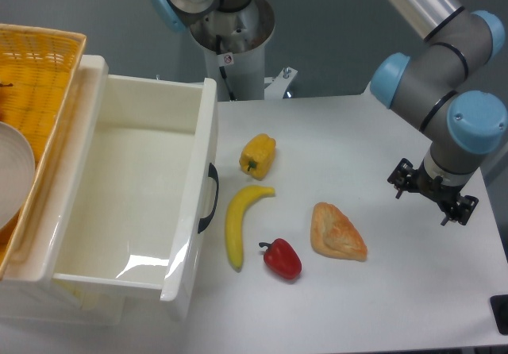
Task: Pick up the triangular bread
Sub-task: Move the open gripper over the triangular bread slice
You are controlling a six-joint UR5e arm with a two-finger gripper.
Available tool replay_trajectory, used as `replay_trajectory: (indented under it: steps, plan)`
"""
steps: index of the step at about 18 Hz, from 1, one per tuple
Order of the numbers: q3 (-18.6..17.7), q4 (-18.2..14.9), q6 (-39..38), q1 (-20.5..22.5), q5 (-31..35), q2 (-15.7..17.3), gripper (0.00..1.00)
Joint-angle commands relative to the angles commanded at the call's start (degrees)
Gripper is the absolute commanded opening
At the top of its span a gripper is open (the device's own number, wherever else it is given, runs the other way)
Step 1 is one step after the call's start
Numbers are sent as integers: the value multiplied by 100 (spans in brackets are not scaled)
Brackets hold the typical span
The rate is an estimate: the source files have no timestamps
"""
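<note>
Bread flat on the table toward its front edge, beside the red pepper, gripper well apart near the right edge, finger spread impossible to tell.

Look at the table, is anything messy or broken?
Nothing stands out. The triangular bread, banana, red pepper and yellow pepper lie whole and apart on the table. The white drawer is open with nothing in it.

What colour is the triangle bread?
The triangular bread is golden-orange with a paler flaky top, seen in the fixed camera view.
</note>
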Motion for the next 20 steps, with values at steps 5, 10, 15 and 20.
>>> replay_trajectory:
  steps: [5, 10, 15, 20]
  plan:
    - [-9, -9, 53, 18, 0, 9, 100]
    - [-263, -26, -760, 18, -9, 35, 100]
    - [-413, -9, -1916, -35, -219, 53, 100]
    - [-746, 78, -2504, -166, -439, 88, 100]
